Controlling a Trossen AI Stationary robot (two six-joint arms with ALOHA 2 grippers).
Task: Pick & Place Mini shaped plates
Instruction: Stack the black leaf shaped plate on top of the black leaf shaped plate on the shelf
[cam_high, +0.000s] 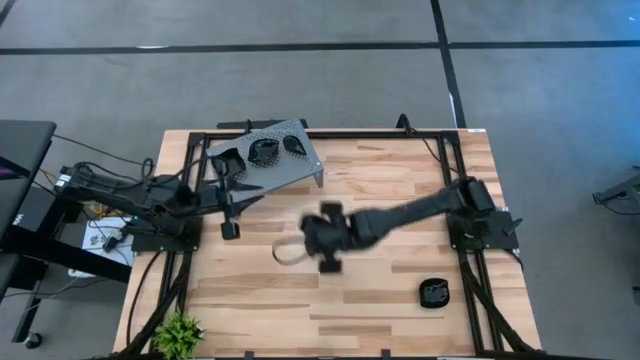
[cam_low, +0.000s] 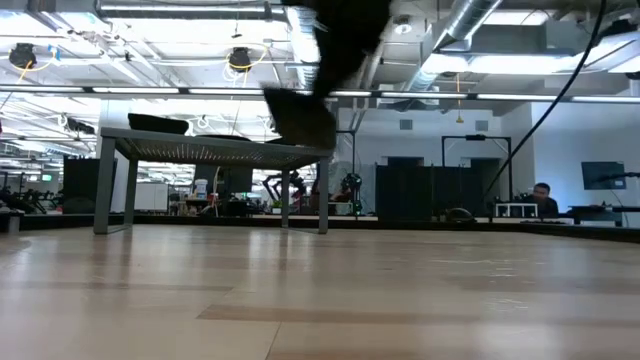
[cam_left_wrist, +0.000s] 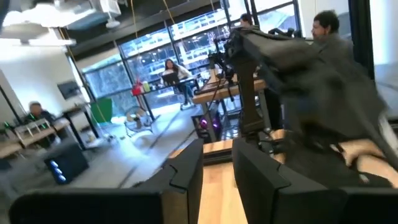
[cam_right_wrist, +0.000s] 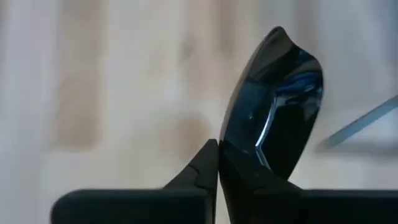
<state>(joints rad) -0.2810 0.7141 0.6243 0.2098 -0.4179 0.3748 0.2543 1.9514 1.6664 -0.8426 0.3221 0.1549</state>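
1. Plates: one shiny black mini plate (cam_right_wrist: 273, 106) is pinched by its edge in the right gripper (cam_high: 322, 240), jaws shut tight on it, up over the middle of the tabletop (cam_high: 400, 310).
2. Three more black plates (cam_high: 265, 150) sit on the grey tray (cam_high: 300, 170) with holes, at the back.
3. Another plate (cam_high: 433, 293) lies alone on the wood.
4. Left gripper (cam_high: 230, 228) waits beside the tray, jaws a little apart.
5. A green plant (cam_high: 178, 335) stands at the corner.

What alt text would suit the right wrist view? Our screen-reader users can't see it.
The right gripper is shut on the edge of a glossy black mini plate, holding it up on edge above the blurred wooden table. The plate's shiny face catches blue-white reflections.
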